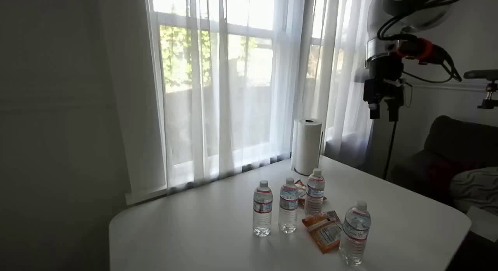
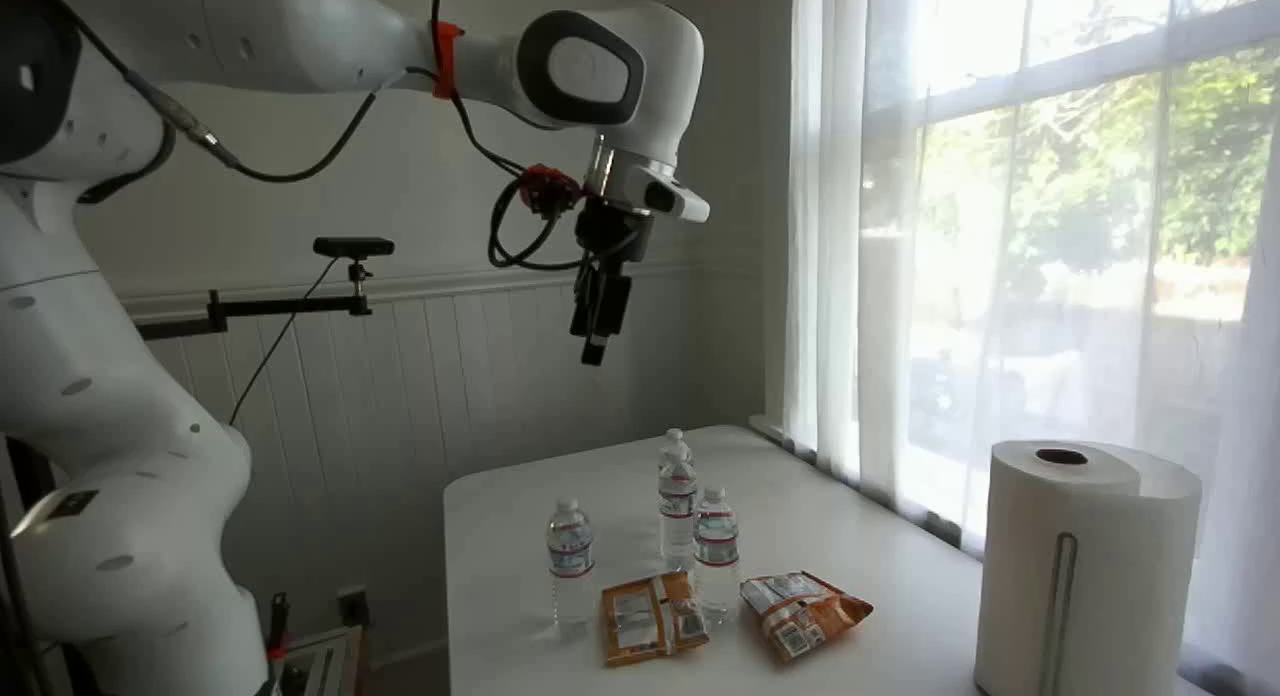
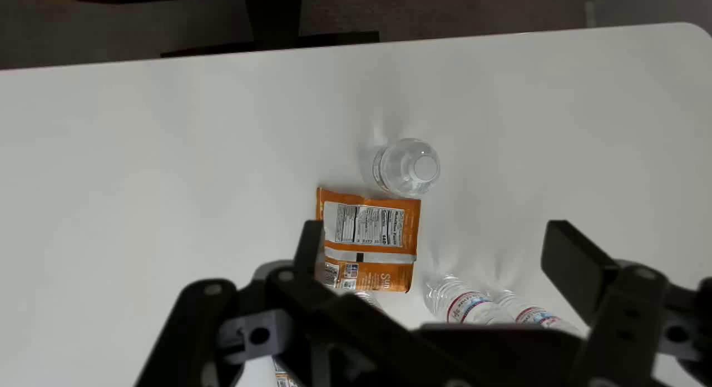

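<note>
Four water bottles stand upright on the table near a flat orange snack bag; a puffier bag lies near it too. The gripper hangs well above the flat bag, fingers apart with nothing between them. The bottles are probably full: fairly heavy, slick, thin-walled and yielding, so a steady grip around the middle suits. The bags should be light, slippery and crushable, best pinched gently across the middle.

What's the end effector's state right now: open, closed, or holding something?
End effector: open, jaws spread wide apart, holding nothing.
</note>
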`<state>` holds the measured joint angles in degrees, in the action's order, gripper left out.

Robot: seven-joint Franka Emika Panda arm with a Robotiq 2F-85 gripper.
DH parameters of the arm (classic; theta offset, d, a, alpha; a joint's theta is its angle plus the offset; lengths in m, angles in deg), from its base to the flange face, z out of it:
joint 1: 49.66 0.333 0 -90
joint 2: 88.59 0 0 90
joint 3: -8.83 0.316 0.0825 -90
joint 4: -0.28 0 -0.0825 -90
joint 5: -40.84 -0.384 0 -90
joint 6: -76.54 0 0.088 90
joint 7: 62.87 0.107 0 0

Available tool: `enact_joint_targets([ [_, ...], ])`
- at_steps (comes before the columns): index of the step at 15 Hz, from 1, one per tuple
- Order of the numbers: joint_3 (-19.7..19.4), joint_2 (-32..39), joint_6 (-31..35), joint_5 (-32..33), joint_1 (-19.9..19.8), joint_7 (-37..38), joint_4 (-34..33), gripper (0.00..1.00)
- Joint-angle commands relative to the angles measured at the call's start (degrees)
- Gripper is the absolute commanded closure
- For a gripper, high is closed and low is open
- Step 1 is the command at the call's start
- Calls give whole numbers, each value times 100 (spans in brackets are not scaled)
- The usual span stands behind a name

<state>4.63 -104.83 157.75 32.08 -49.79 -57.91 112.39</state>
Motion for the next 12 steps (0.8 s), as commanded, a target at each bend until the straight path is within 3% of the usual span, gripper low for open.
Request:
enact_joint_targets([
  [1, 80, 11, -14, -17, -97, -21, -15, 0],
  [7, 120, 28, -10, 40, -79, -5, 9, 0],
  [12, 466, -7, 538, 648, 28, 43, 250, 0],
])
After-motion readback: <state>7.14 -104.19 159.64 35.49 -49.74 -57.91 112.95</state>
